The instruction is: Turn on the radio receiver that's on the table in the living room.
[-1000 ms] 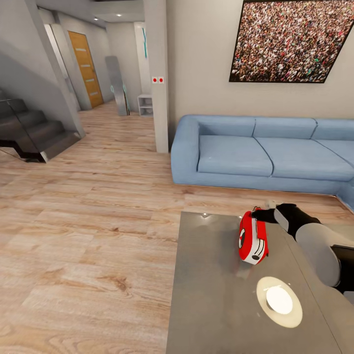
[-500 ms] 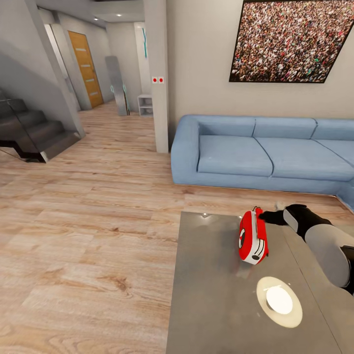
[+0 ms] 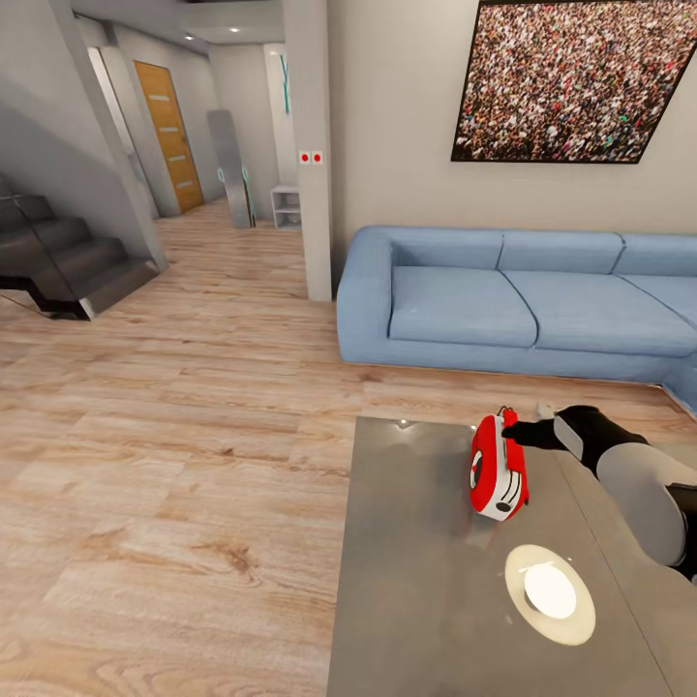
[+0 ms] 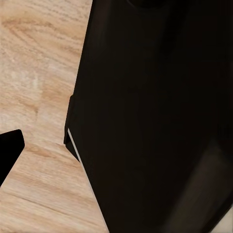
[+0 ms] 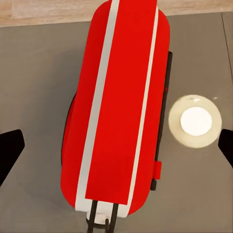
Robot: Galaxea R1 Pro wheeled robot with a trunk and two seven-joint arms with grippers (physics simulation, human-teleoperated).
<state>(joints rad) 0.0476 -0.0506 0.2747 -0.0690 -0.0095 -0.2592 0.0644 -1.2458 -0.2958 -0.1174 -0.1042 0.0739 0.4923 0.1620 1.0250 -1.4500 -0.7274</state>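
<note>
Radio (image 3: pixel 500 469) stands upright on the grey table (image 3: pixel 426 581), toward its far edge, in front of the blue sofa (image 3: pixel 513 300). The living room has a light plank floor (image 3: pixel 174 465), with the sofa set against a beige wall under a framed crowd picture (image 3: pixel 566 77). A staircase (image 3: pixel 58 261) rises at the far left, and a wooden door (image 3: pixel 169 136) closes the hallway beyond. The table's glossy top carries the radio and, nearer the robot, a flat white disc (image 3: pixel 550 592), well apart from it. The right arm (image 3: pixel 620 474) reaches in over the table's right side, and the right gripper (image 3: pixel 513 432) sits just at the radio's top edge by the thin wire handle. In the right wrist view its two dark fingertips (image 5: pixel 9 150) stand wide apart on either side of the red body (image 5: pixel 119 107), gripping nothing. The left wrist view shows a dark body over the planks; whether that gripper is parted or closed cannot be told.
</note>
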